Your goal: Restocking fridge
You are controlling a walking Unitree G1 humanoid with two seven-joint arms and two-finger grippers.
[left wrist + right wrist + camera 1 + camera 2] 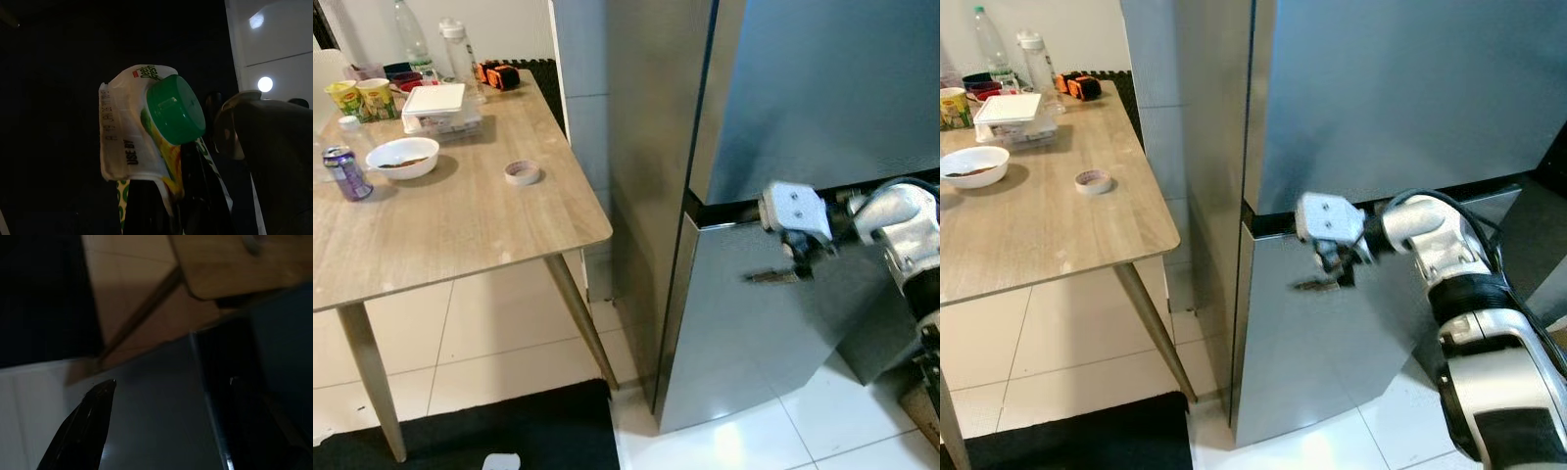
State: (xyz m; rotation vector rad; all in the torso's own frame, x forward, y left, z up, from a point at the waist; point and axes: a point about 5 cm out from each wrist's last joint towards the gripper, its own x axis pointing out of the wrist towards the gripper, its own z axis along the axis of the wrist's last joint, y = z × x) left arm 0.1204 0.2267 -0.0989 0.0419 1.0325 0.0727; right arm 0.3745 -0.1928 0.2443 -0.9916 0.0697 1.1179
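While right claw (1317,284) nears fridge (1391,127), left claw grips carton (146,132).

The closed fridge (783,147) doors block entry; open floor (489,343) lies between fridge and table (460,225).

The right arm (1449,264) is made of rounded silver shells with a black band between them. A black cable is looped over the top of it. At about 9 o'clock from the elbow, a flat white block (1330,219) is fixed at the wrist, and two small dark screws can be seen on its face. The right gripper (1317,284) below it has long, thin black fingers (83,428), pointed at the tips. The left gripper (195,196) is seen only as dark shapes, perhaps black fingers too.
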